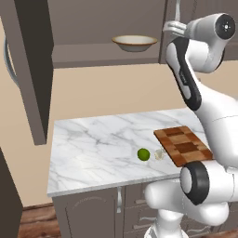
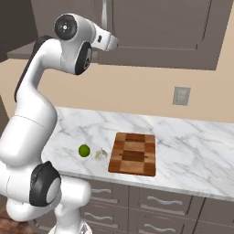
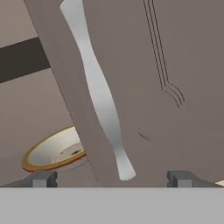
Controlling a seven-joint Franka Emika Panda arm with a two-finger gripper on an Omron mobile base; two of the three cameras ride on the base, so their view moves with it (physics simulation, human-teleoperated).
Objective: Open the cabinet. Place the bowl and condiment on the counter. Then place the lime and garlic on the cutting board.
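The cabinet [image 1: 93,28] hangs above the counter [image 1: 93,144], its left door [image 1: 32,69] swung wide open. The bowl [image 1: 135,43], tan outside and cream inside, sits on the cabinet shelf and peeks past the right door's edge as the bowl [image 3: 54,153] in the hand view. My gripper [image 3: 111,178] is open and raised in front of the right door, with its long silver handle [image 3: 98,92] standing between the fingertips [image 3: 41,178]. The lime [image 1: 143,154] and garlic [image 1: 159,155] lie on the marble just left of the cutting board [image 1: 182,146]. The condiment is out of view.
A wall outlet [image 2: 181,96] sits above the counter's right part. Lower cabinets with short handles [image 2: 157,201] run under the slab. The open left door juts out over the counter's left end. My own arm [image 1: 186,79] rises past the board toward the right door.
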